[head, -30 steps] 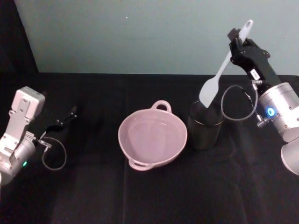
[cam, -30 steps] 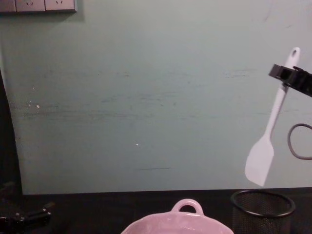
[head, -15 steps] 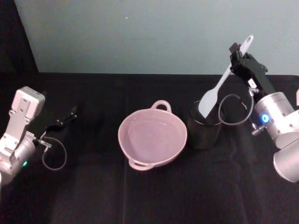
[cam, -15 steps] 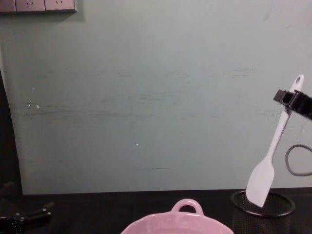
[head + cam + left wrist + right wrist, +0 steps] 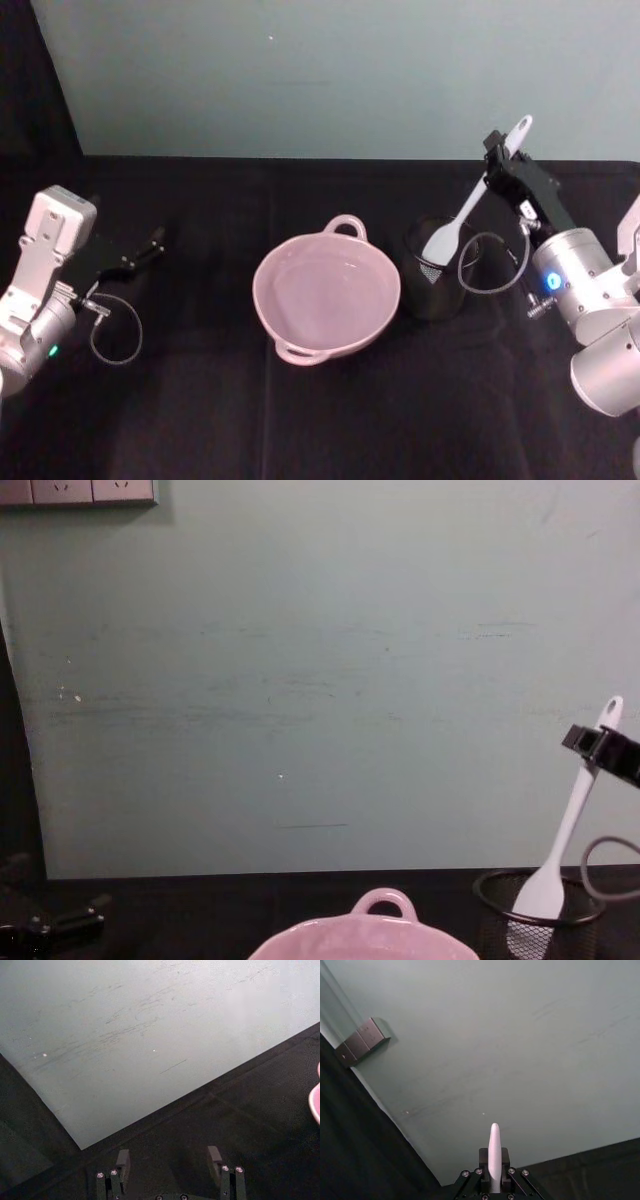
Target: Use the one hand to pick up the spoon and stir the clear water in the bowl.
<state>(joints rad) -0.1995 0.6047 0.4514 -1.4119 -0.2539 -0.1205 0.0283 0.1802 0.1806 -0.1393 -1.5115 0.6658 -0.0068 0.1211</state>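
Note:
My right gripper [image 5: 497,152] is shut on the upper handle of the white spoon [image 5: 468,208], at the right behind the black mesh cup [image 5: 436,288]. The spoon hangs tilted, its paddle head down inside the cup. From the chest, the spoon [image 5: 575,825] dips below the cup's rim [image 5: 540,908], held by the gripper [image 5: 592,743]. In the right wrist view the handle's end [image 5: 493,1150] sticks up between the jaws. The pink bowl [image 5: 268,300] sits at centre, left of the cup, with faint glints of water [image 5: 340,272] inside. My left gripper [image 5: 150,245] rests open at the far left.
The cup stands right beside the bowl's right rim. A grey cable loop [image 5: 480,262] hangs from the right wrist near the cup. Black cloth covers the table, and a pale green wall runs along its far edge. The bowl's rim [image 5: 360,935] shows low in the chest view.
My right gripper has come down and slightly right with the spoon. The paddle head went from above the mesh cup to inside it. The left arm has not moved.

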